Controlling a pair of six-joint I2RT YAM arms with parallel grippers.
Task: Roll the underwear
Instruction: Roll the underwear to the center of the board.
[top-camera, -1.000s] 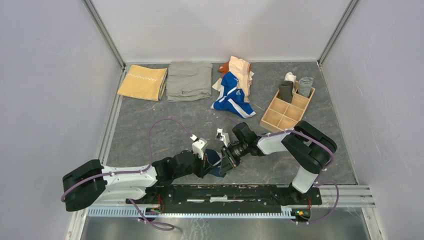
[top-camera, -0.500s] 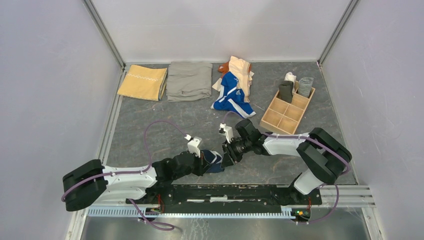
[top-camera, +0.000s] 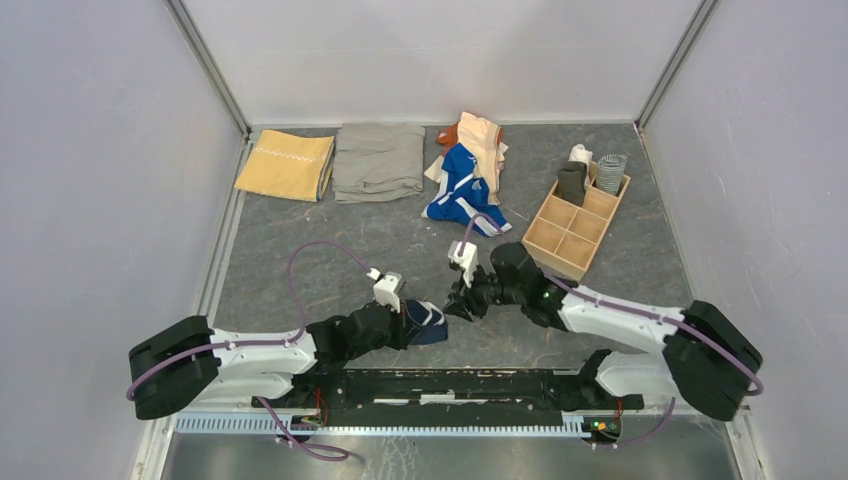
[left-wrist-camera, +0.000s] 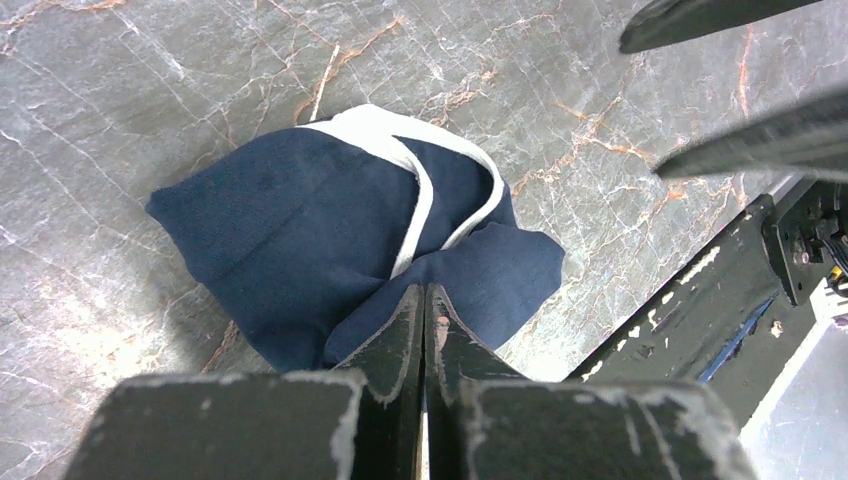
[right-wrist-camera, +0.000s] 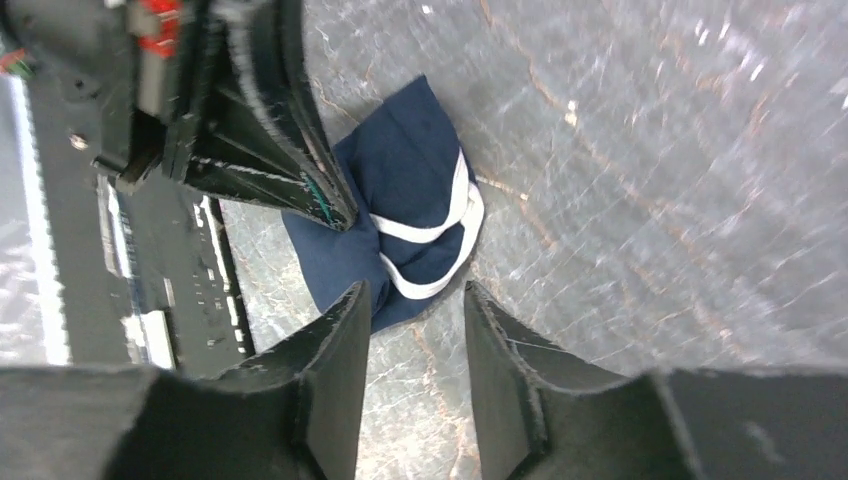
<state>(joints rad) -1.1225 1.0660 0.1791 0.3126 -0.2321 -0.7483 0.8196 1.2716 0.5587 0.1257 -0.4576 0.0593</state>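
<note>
Rising over the last 1 second, the right gripper (top-camera: 462, 303) now hangs just beside the navy underwear (top-camera: 430, 325), part open and empty. That bundle lies on the counter (top-camera: 300, 240) near the arm bases, with the left gripper (top-camera: 405, 322) pinched shut on its near edge. With only 1 pinch point, the loose roll could spring open or drag if the left arm pulls.

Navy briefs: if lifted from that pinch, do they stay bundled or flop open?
Likely floppy: the navy briefs lie in soft creased folds gathered toward the shut left gripper. Probably light, a small thin cloth. Nothing secures the loose bundle, so it may unfold when lifted.
</note>
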